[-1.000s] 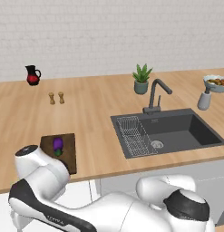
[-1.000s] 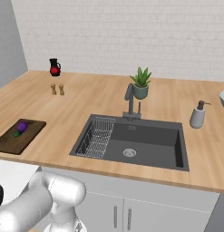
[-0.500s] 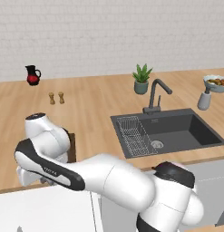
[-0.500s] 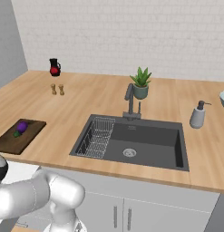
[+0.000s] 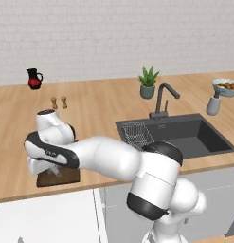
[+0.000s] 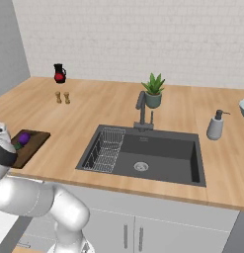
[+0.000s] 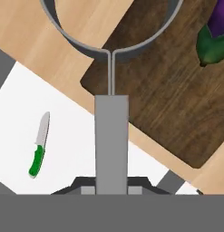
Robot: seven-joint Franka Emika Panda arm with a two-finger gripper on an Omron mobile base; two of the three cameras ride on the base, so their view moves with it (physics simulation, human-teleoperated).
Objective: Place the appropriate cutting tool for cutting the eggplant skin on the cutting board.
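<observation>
Your tool [image 7: 111, 183] sits at the bottom centre of the hand view, its dark finger tips pressed in on the slim straight handle of the small grey metal peeler [image 7: 111, 131]. The handle runs straight up the middle of that frame, narrows to a thin stem, and opens into the rounded loop head at the top centre. The loop hangs over the corner edge of the dark brown rectangular wooden cutting board [image 7: 168, 104]: part of the ring lies over the board, part over the light wooden counter [image 7: 36, 41] at the upper left. You cannot tell from this angle whether the peeler touches the board or hangs above it.

On the board, at the upper right edge of the hand view, you see the green stem cap and a bit of the glossy purple eggplant [image 7: 213, 38], apart from the peeler's loop.

At the lower left of the hand view, the green-handled knife with a white blade [image 7: 39, 145] lies on a white surface below the counter edge, well apart from the tool.

In the left base view the white arm bends over the board [image 5: 59, 176] at the lower left. In the right base view the board [image 6: 29, 146] lies at the left edge with the eggplant [image 6: 24, 138] on it.
</observation>
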